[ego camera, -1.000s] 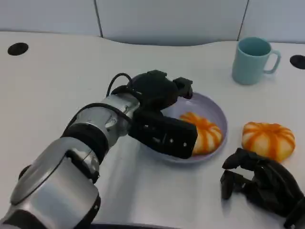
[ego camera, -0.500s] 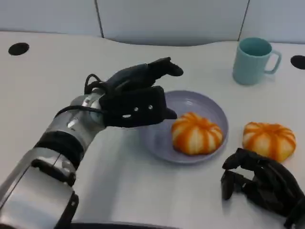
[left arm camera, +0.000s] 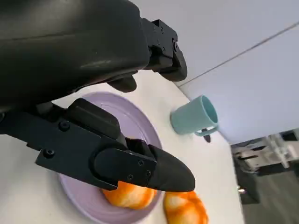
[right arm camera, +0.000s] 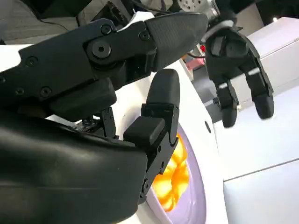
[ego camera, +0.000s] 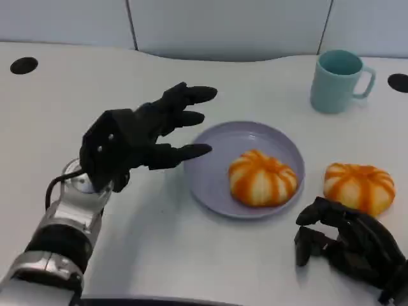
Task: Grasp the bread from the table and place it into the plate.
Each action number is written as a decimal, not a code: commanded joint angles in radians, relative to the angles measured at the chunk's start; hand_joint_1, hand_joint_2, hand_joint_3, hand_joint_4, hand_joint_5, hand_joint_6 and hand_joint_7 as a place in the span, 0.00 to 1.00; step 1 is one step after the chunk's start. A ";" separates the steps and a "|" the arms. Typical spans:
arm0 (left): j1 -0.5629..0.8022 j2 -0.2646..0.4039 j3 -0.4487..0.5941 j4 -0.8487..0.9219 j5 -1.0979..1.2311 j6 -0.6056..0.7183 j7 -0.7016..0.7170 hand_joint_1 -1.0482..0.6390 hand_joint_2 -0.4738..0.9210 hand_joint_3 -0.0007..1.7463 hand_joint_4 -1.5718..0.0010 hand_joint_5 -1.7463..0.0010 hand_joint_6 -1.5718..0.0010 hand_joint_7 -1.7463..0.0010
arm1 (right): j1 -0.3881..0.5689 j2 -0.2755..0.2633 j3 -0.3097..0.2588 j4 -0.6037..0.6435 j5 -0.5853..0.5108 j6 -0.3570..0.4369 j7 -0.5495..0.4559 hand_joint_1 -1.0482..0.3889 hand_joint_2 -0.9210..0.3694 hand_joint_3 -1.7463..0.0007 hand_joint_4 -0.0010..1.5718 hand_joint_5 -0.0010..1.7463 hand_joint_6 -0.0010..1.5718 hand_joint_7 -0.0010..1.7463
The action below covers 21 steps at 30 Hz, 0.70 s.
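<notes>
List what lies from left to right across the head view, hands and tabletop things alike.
Left hand → round lavender plate → orange-striped bread on the plate → second orange-striped bread on the table

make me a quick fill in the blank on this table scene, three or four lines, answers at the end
1. One bread lies in the purple ____.
2. The other bread lies on the table, on the side of the robot's ____ hand.
3. The left hand holds ____.
4. The mug is light ____.

Missing words: plate; right; nothing; blue
</notes>
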<state>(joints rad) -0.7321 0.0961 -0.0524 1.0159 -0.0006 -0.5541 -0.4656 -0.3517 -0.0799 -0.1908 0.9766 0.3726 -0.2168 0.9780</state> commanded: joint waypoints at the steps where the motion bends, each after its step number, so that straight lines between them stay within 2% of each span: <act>1: 0.113 0.029 0.050 -0.141 -0.089 0.040 -0.080 0.04 1.00 0.16 0.96 0.58 0.85 0.87 | 0.025 -0.003 0.004 0.034 -0.030 0.015 -0.037 0.37 0.00 0.94 0.37 0.96 0.49 0.53; 5: 0.222 0.040 0.063 -0.283 -0.135 0.082 -0.108 0.05 1.00 0.17 0.86 0.67 0.80 0.93 | 0.022 -0.001 0.000 0.042 -0.031 0.014 -0.039 0.37 0.00 0.95 0.38 0.93 0.50 0.52; 9: 0.331 0.032 0.093 -0.407 -0.213 0.137 -0.129 0.05 1.00 0.16 0.79 0.67 0.75 0.94 | 0.022 -0.002 0.002 0.050 -0.034 0.009 -0.038 0.37 0.00 0.95 0.38 0.92 0.50 0.51; 13: 0.433 0.023 0.125 -0.522 -0.308 0.227 -0.154 0.07 1.00 0.16 0.79 0.57 0.68 0.95 | 0.026 -0.004 0.009 0.046 -0.045 0.000 -0.048 0.36 0.00 0.95 0.38 0.91 0.50 0.51; 15: 0.493 0.014 0.140 -0.581 -0.343 0.261 -0.148 0.07 1.00 0.15 0.78 0.55 0.66 0.94 | 0.034 0.000 0.009 0.031 -0.039 0.006 -0.048 0.36 0.00 0.95 0.39 0.91 0.51 0.51; 21: 0.626 -0.015 0.166 -0.677 -0.414 0.282 -0.164 0.09 1.00 0.15 0.75 0.43 0.61 0.94 | 0.037 -0.003 0.006 0.053 -0.037 -0.016 -0.035 0.38 0.00 0.94 0.37 0.90 0.49 0.50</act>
<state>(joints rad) -0.1486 0.0835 0.0966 0.3806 -0.3761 -0.2898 -0.6135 -0.3529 -0.0752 -0.1863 0.9973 0.3561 -0.2560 0.9513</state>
